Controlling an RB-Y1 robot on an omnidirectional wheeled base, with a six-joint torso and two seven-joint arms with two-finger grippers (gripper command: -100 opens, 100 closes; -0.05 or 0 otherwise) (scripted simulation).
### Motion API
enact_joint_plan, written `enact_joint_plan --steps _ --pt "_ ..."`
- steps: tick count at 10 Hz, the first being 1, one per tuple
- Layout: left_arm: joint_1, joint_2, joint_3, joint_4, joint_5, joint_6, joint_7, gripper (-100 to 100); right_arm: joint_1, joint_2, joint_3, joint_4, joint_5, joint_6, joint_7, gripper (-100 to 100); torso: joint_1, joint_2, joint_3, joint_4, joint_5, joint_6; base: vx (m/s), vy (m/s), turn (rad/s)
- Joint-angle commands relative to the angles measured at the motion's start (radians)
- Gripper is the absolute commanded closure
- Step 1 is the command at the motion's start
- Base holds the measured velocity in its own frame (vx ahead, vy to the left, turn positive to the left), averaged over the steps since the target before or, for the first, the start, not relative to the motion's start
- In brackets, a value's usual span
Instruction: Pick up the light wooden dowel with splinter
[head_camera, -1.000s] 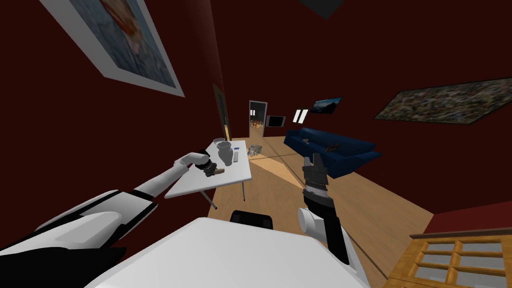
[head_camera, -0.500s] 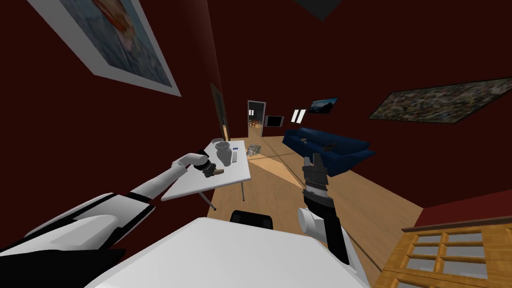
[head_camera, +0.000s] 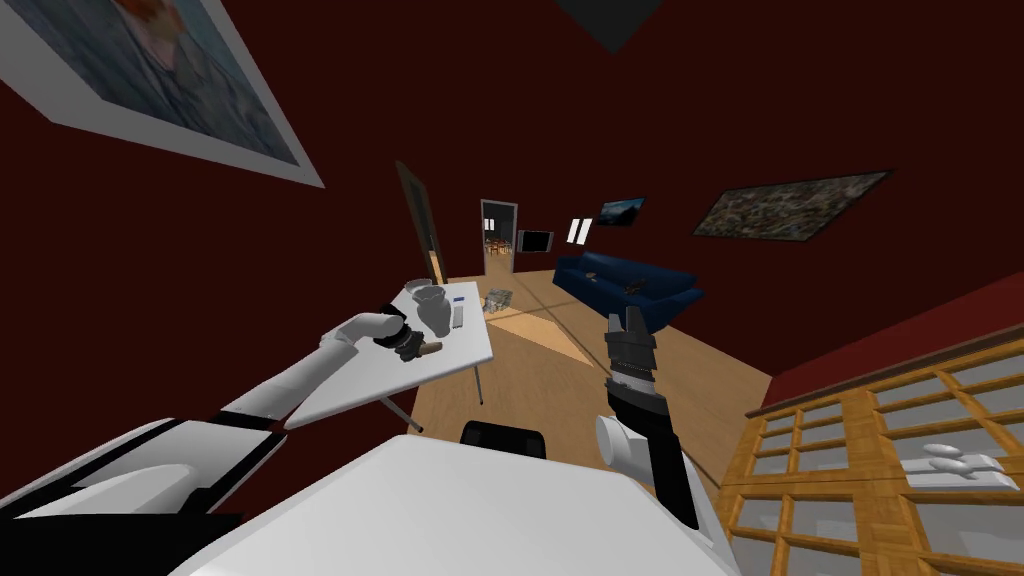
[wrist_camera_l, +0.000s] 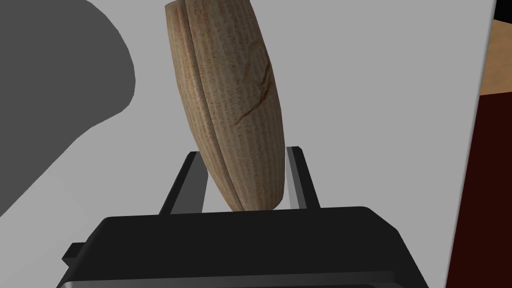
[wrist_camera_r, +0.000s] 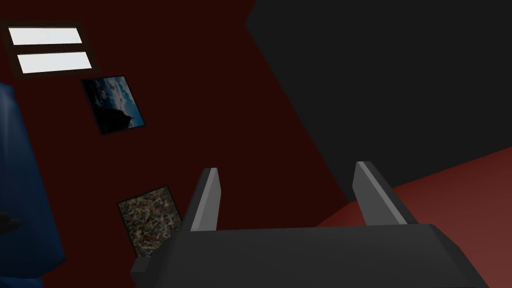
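In the head view, the left arm (head_camera: 300, 370) reached out over the near part of a white tabletop (head_camera: 350, 395), and the left jaws sat low over it with the short tan dowel (head_camera: 431, 348) sticking out from them toward the tabletop's edge. A grey vase (head_camera: 432, 306) stood just beyond the dowel, and a small white flat object (head_camera: 458, 316) lay beside the vase. The right arm (head_camera: 632, 375) was held upright, well apart from the tabletop, over the wooden floor (head_camera: 560, 370) in front of a blue sofa (head_camera: 625, 285).

In the left wrist view, the dowel (wrist_camera_l: 235, 110) stood between the two fingers (wrist_camera_l: 300, 175), light wood with fine grain, a groove along its length and a thin crack across one side. The left jaws were closed in on its lower end, one finger against each side. The grey-white tabletop (wrist_camera_l: 375, 100) lay behind it; I could not tell whether the dowel touched it.

In the right wrist view, the right jaws stood wide apart with nothing between the fingers (wrist_camera_r: 207, 200).
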Motion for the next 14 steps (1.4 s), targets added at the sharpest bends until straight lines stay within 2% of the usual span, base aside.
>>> enact_joint_plan --steps 1,2,3,4,5,6,7,8,9,11,12,13,14 --pt "0.037 0.003 0.028 -0.014 0.002 0.008 0.005 100 0.000 0.000 0.000 0.000 0.000 0.000 0.000 0 0.000 0.000 0.000 0.000 0.000 0.000 0.003 -0.002 0.036" --pt "0.071 0.000 0.069 -0.054 0.004 0.019 0.008 100 0.000 0.000 0.000 0.000 0.000 0.000 0.000 0 0.002 0.000 0.000 0.000 0.000 -0.002 -0.003 -0.005 -0.205" --pt "0.105 0.000 0.096 -0.054 0.004 0.019 0.008 100 0.000 0.000 0.000 0.000 0.000 0.000 0.000 0 0.001 0.000 0.000 0.000 0.001 0.001 -0.004 0.003 -0.164" --pt "0.134 -0.003 0.126 -0.094 0.007 0.030 0.011 100 0.000 0.000 0.000 0.000 0.000 0.000 0.000 0 0.002 0.000 0.000 -0.001 0.001 -0.001 -0.005 0.000 -0.261" --pt "0.166 -0.003 0.156 -0.094 0.007 0.030 0.011 100 0.000 0.000 0.000 0.000 0.000 0.000 0.000 0 0.001 0.000 0.000 0.000 0.001 0.001 -0.001 0.003 -0.140" --pt "0.180 -0.003 0.163 -0.094 0.007 0.030 0.011 100 0.000 0.000 0.000 0.000 0.000 0.000 0.000 0 0.002 0.000 0.000 0.000 0.000 -0.001 0.003 0.001 0.027" --pt "0.219 -0.006 0.205 -0.134 0.010 0.041 0.014 100 0.000 0.000 0.000 0.000 0.000 0.000 0.000 0 0.002 0.001 0.000 -0.001 0.001 -0.002 -0.003 -0.004 -0.208" --pt "0.252 -0.006 0.230 -0.134 0.010 0.041 0.014 100 0.000 0.000 0.000 0.000 0.000 0.000 0.000 0 0.002 0.000 0.000 0.000 0.000 0.000 -0.003 0.003 -0.168" --pt "0.279 -0.009 0.259 -0.174 0.012 0.052 0.017 100 0.000 0.000 0.000 0.000 0.000 0.000 0.000 0 0.002 0.000 0.000 0.000 0.001 -0.001 -0.004 -0.001 -0.254" --pt "0.323 -0.009 0.298 -0.174 0.012 0.052 0.017 100 0.000 0.000 0.000 0.000 0.000 0.000 0.000 0 0.002 0.000 0.000 0.000 0.000 -0.001 0.000 0.002 -0.068" --pt "0.350 -0.012 0.328 -0.213 0.015 0.063 0.020 100 0.000 0.000 0.000 0.000 0.000 0.000 0.000 0 0.002 0.001 0.000 0.000 0.000 -0.002 -0.002 -0.004 -0.195" --pt "0.386 -0.012 0.362 -0.215 0.015 0.063 0.020 100 0.000 0.000 0.000 0.000 0.000 0.000 0.000 0 0.001 0.001 0.001 0.001 0.000 0.000 -0.002 0.003 -0.162" --pt "0.395 -0.012 0.365 -0.215 0.015 0.063 0.020 100 0.000 0.000 0.000 0.000 0.000 0.000 0.000 0 0.001 0.001 0.001 0.000 0.000 -0.001 0.000 0.000 0.000"
